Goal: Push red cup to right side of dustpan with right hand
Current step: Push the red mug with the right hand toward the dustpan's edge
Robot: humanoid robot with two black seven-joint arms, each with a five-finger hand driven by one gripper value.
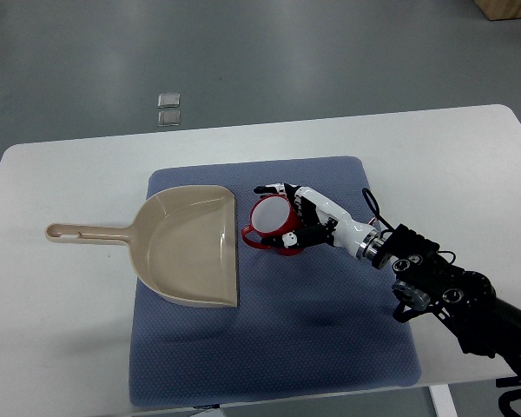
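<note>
Your right hand (288, 219) comes in from the lower right and sits against the red cup (271, 222); its fingers curl around the cup's far and right sides — a thumb presses near the rim's lower edge, so the hand is wrapped on the cup. The cup stands upright on the blue mat (330, 347), its white inside facing up, its handle pointing toward the dustpan (191, 248); you can see it just beside the open right edge of the beige dustpan, close but seemingly not touching. The dustpan's handle reaches left over the white table (61, 330) — the left hand does not show anywhere.
</note>
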